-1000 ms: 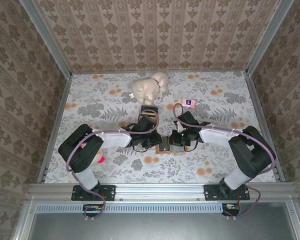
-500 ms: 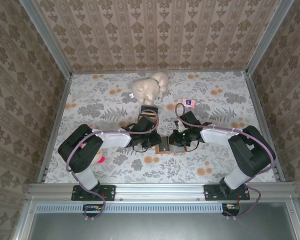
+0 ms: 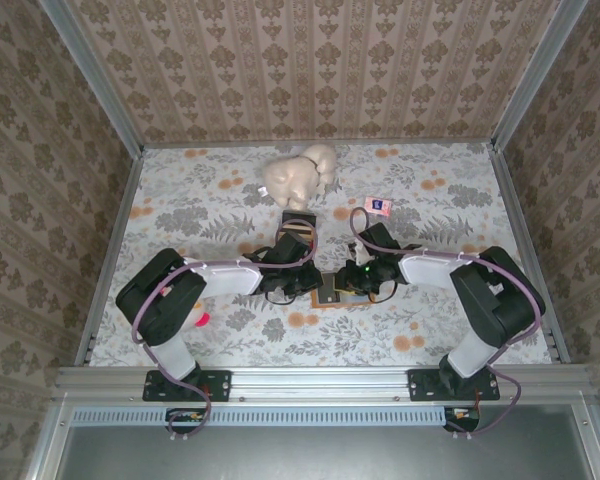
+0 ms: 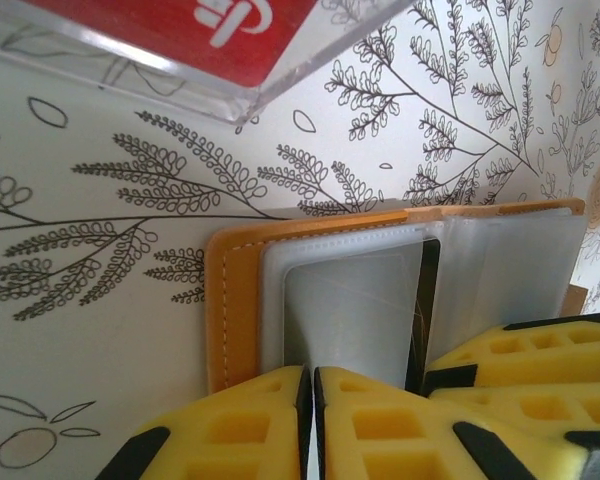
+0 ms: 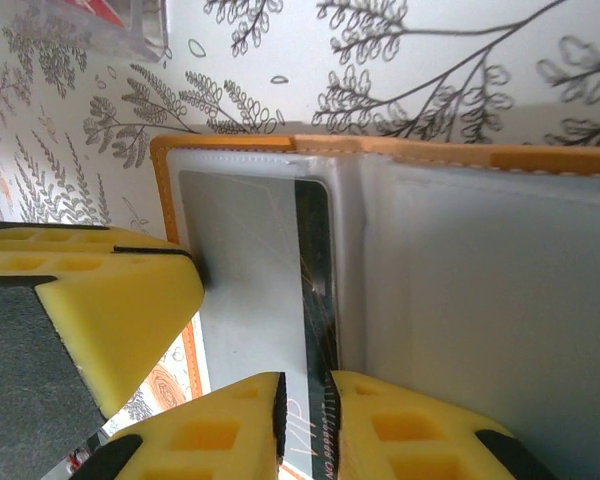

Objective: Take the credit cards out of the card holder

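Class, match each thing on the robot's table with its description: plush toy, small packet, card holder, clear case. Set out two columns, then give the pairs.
Column one
1. plush toy
2. small packet
3. card holder
4. clear case

Column two
a. orange rim, lying open, clear pockets up
b. cream, near the far wall
c. has a red card in it
d. pink, to the right of the toy

Pairs: 1-b, 2-d, 3-a, 4-c

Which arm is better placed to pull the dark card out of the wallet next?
Right, probably: the right pincer stands slightly open over the dark card in the wallet; the left pincer is slightly open too, beside it at the wallet's edge.
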`<move>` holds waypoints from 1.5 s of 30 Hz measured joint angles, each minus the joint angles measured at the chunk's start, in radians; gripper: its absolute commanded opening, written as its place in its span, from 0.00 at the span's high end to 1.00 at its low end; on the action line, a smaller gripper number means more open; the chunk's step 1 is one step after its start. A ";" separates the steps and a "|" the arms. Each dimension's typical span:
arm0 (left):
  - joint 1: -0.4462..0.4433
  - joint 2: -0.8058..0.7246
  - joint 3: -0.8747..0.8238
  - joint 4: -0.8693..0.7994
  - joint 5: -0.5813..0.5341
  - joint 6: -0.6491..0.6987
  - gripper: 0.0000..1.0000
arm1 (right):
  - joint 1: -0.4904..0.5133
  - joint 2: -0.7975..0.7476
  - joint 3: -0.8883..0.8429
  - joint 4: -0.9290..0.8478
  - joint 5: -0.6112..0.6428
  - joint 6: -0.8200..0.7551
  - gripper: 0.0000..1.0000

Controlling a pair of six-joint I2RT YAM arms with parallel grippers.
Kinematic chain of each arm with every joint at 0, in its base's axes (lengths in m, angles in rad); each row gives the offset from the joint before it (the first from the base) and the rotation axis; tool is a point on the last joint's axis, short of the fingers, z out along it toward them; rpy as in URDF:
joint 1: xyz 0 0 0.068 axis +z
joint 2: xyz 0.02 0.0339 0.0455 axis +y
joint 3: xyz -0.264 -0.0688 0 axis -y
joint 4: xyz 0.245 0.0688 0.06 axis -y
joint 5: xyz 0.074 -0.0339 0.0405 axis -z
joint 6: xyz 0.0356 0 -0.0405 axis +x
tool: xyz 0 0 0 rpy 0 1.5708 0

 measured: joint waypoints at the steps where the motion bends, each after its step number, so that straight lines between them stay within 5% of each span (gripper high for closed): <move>1: 0.000 0.000 0.000 0.000 0.000 0.000 0.87 | -0.005 -0.005 0.000 -0.006 0.005 0.000 0.78; 27: 0.001 0.000 -0.001 0.000 0.003 0.000 0.90 | -0.027 0.043 -0.016 0.056 -0.103 -0.004 0.88; 32: 0.007 0.000 -0.005 0.005 0.003 0.000 0.87 | -0.033 0.051 -0.016 0.063 -0.117 0.005 1.00; 45: 0.011 -0.022 -0.024 0.007 0.008 0.005 0.79 | -0.069 0.027 -0.053 0.087 -0.158 0.015 1.00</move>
